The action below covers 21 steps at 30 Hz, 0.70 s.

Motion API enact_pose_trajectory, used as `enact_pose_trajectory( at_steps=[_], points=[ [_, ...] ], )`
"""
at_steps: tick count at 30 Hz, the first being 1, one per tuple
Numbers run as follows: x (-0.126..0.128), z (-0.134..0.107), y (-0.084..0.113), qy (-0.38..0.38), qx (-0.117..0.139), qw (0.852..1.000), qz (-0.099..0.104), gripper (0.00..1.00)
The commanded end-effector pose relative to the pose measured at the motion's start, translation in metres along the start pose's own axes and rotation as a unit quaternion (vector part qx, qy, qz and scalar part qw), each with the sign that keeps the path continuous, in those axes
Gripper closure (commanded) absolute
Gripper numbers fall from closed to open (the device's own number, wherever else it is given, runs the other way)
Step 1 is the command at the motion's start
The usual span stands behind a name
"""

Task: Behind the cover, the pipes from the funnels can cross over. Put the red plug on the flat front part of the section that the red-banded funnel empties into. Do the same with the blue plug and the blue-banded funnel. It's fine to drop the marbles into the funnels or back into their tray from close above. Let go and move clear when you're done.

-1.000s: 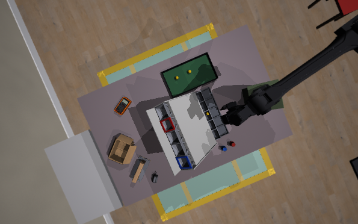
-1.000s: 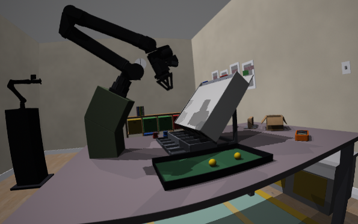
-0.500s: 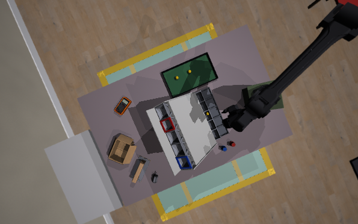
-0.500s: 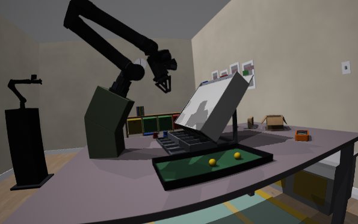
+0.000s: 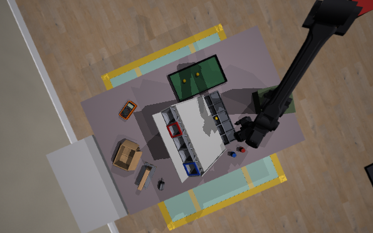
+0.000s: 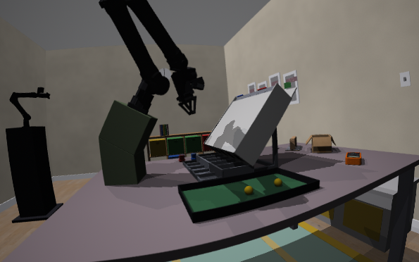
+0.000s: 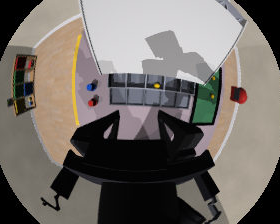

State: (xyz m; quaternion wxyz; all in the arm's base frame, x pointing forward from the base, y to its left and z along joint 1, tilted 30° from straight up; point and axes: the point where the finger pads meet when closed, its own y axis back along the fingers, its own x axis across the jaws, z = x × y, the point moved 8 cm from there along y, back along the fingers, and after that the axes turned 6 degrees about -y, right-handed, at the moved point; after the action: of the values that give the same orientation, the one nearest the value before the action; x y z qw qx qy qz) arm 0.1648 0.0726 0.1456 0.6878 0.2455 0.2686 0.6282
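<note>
Looking down from the top, can see the gripper [image 5: 237, 129] [image 6: 190, 112] [image 7: 138, 113] open, near the sections [image 5: 227, 126] [image 7: 132, 97]. Can find the red plug [image 5: 242, 150] [image 6: 182, 158] [image 7: 92, 103] and blue plug [image 5: 233, 154] [image 6: 193, 156] [image 7: 91, 87] close together on the table [image 5: 274, 134] [image 6: 146, 218], just past the row's end. From the exterior, can spot two marbles in the green tray [image 6: 202, 204] [image 5: 209, 70] [image 7: 203, 107]. At the wrist, can make out parted fingers with nothing between, and one marble [image 7: 157, 86] [image 5: 216, 118] among the sections.
</note>
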Motion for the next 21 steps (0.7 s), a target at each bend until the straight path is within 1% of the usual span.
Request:
enact_pose_trajectory(
  at_steps=[1,3,5,20,21],
  points=[
    [0.023,0.022,0.000,-0.043,-0.012,0.999,0.011,0.37],
    [0.032,0.019,-0.004,-0.042,-0.005,0.999,0.011,0.37],
    [0.032,0.019,-0.004,-0.042,-0.005,0.999,0.011,0.37],
    [0.100,-0.007,-0.040,-0.038,0.053,0.998,0.007,0.37],
    [0.100,-0.007,-0.040,-0.038,0.053,0.998,0.007,0.37]
  ],
)
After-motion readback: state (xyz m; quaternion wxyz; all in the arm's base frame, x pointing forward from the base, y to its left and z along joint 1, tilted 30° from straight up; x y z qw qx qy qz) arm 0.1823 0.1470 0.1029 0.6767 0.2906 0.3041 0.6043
